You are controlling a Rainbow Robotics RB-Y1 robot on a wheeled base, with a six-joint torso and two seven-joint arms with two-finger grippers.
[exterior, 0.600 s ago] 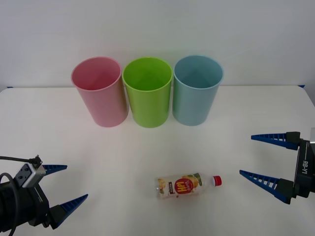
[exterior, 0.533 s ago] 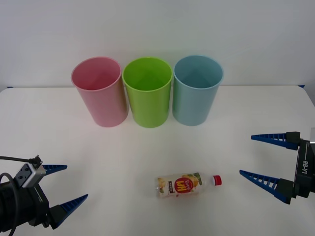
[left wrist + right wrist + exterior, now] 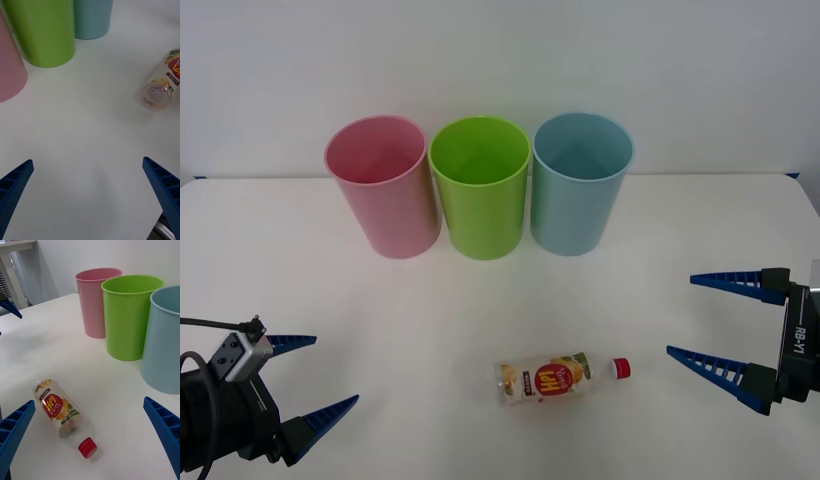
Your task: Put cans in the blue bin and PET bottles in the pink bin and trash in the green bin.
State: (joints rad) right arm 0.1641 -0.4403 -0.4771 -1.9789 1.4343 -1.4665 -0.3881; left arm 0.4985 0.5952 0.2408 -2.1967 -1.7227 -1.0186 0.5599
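i see the pet bottle (image 3: 558,376) lying on its side on the white table (image 3: 480,310), red cap toward my right gripper (image 3: 708,316), which hovers just beside it, jaws spread wide and empty. my left gripper (image 3: 308,376) sits low at the near left, also wide open, holding nothing. pink bin (image 3: 383,185), green bin (image 3: 480,186) and blue bin (image 3: 579,182) stand upright in a row behind.

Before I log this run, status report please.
Left end effector open, low over the table's near left. Right end effector open, right of the PET bottle. Bottle lying flat, cap toward it. Nothing between bottle and pink bin.
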